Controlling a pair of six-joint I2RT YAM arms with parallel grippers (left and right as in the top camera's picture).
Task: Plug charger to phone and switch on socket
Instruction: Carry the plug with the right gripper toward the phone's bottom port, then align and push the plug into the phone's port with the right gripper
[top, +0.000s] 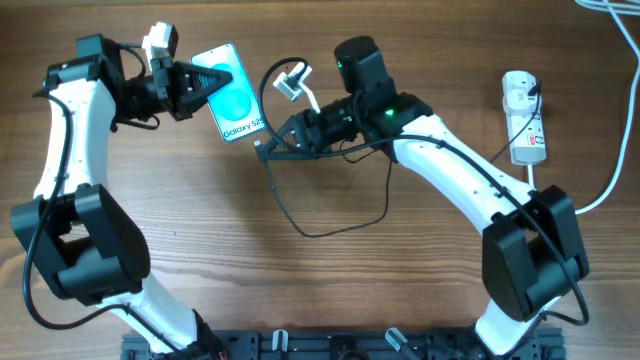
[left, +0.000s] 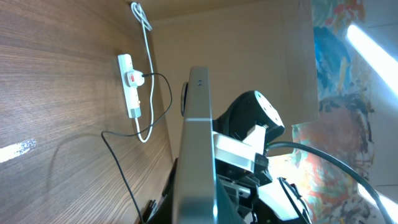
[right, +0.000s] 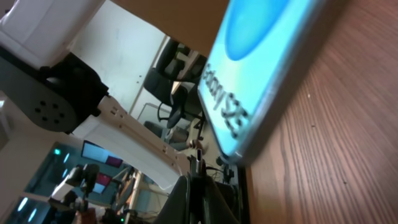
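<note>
1. Wood-grain table (top: 320, 300) lies under both my arms, and a thick white cord (top: 625, 160) runs off its right side.
2. My left gripper (top: 205, 82) clamps the phone (top: 232, 95), screen lit.
3. The socket (top: 524, 118) lies far right, well apart.
4. My right gripper (top: 266, 148) pinches the charger (top: 330, 232) just beside the phone's lower edge.

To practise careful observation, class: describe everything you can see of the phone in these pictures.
The phone is a slim rectangular smartphone. Its lit screen is cyan and white, with a pale oval and the words "Galaxy S25". It sits tilted, screen up, left of the middle of the wooden table, clamped at its upper end by the left gripper. Edge-on, its side looks thin and silvery. The right gripper holds the charger close to its lower end; whether the tip is plugged in cannot be told.
</note>
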